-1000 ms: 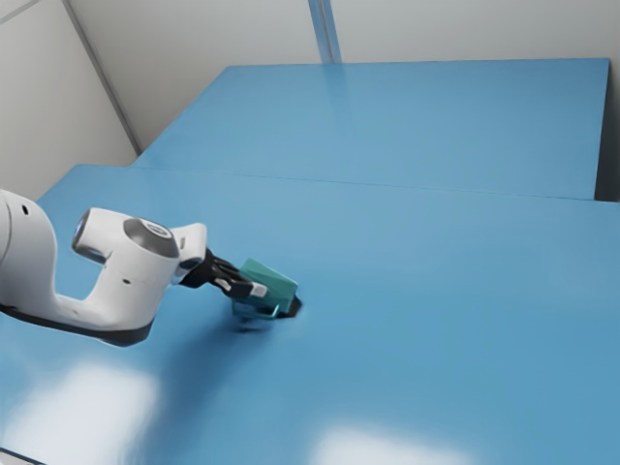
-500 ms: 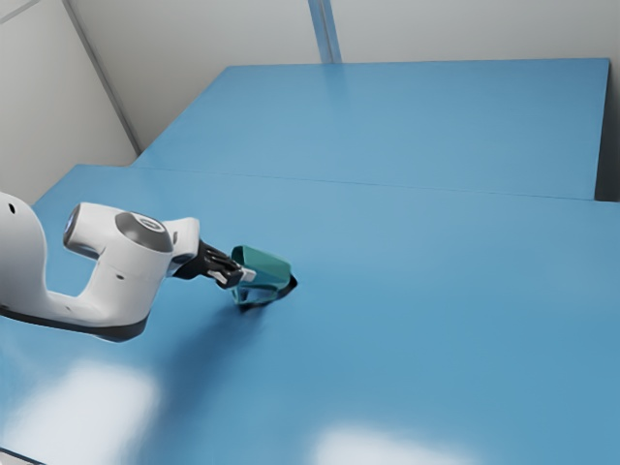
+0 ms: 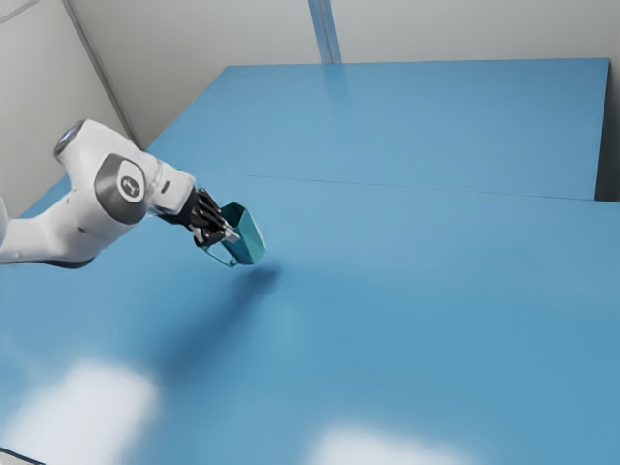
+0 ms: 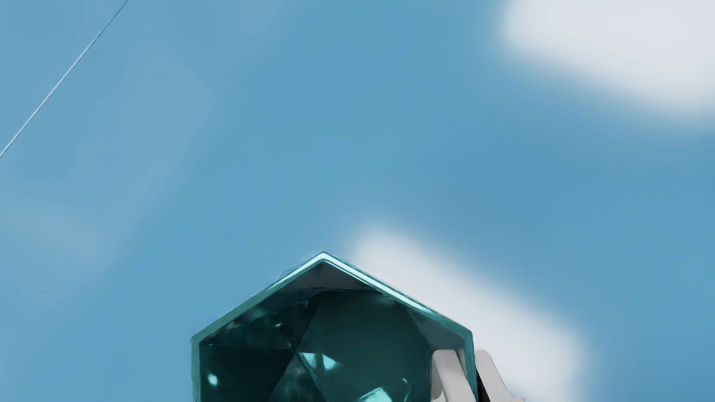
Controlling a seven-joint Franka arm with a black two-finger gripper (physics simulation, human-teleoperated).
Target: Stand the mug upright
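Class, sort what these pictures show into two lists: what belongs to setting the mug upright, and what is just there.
For the job:
mug, tilted, held off the table
tool, pinching the mug's wall
blue table, beneath

Just there:
pale room wall
blue strip on it

We can read no words, numbers or brand names in either view. The one thing we find that looks like a label is a round badge [image 3: 130, 186] on the arm [image 3: 89, 160], seen in the exterior view. It is a pale disc set into the dark grey cap [image 3: 109, 201] of one of the white joints, and the cap's dark surface rings it. We see a small dark mark within the disc, but it is too small for us to tell whether it is a letter, a number or a logo, so we cannot name a maker from it.
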